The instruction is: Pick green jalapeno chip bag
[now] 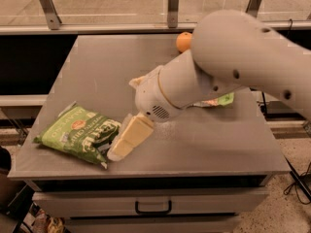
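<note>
At the front-left corner of the grey table point(97, 72), the green jalapeno chip bag point(77, 135) lies on its back, puffy, with the white lettering and the small orange-red emblem facing up. The bag sits askew to the table edge, its lower right corner close to the front rim.

The gripper point(119, 152) is positioned directly at the right end of the bag, low over the table surface and angled down toward the front-left. Its cream-coloured tip is just beside the bag's right edge; whether it touches the bag cannot be determined. The gripper is open. The bag rests on the table and is not lifted.

The white arm point(233, 57) enters from the right and crosses the middle of the table, covering much of the rear-right area. 1 orange point(183, 41) rests near the back edge, partly behind the arm. 1 bright-green bag point(221, 100) shows only as a strip below the arm, well apart from the task bag.
</note>
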Controlling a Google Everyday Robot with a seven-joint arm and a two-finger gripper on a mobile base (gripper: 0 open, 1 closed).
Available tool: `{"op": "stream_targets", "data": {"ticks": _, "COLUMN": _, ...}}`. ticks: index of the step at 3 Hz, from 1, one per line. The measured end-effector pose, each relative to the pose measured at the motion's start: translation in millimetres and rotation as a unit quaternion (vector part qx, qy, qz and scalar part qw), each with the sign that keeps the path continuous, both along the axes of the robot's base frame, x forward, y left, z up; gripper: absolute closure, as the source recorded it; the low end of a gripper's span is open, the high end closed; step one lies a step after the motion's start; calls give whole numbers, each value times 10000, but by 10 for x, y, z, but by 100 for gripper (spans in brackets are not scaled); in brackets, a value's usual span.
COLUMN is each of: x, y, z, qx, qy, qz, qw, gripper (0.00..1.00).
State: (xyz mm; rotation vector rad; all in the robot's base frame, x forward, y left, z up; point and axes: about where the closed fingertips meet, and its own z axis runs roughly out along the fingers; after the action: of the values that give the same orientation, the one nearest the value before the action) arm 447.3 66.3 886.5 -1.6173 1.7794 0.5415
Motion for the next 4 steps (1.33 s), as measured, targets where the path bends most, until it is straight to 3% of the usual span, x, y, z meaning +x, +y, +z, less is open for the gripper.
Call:
{"op": "stream_targets", "data": {"ticks": 1, "x": -60, "y": 328, "z": -87, "qx": 146, "qy": 117, "qz": 141, "qw": 9997, "gripper": 0}}
{"op": "stream_targets", "data": {"ticks": 2, "x": -136, "y": 585, "z": -157, "qx": -58, "qy": 212, "qz": 216, "qw": 9995, "gripper": 0}}
{"op": "stream_targets", "data": {"ticks": 4, "x": 27, "y": 789, "z": -453, "qx": -555, "qy": 700, "qz": -27, "qw": 9960, "gripper": 0}}
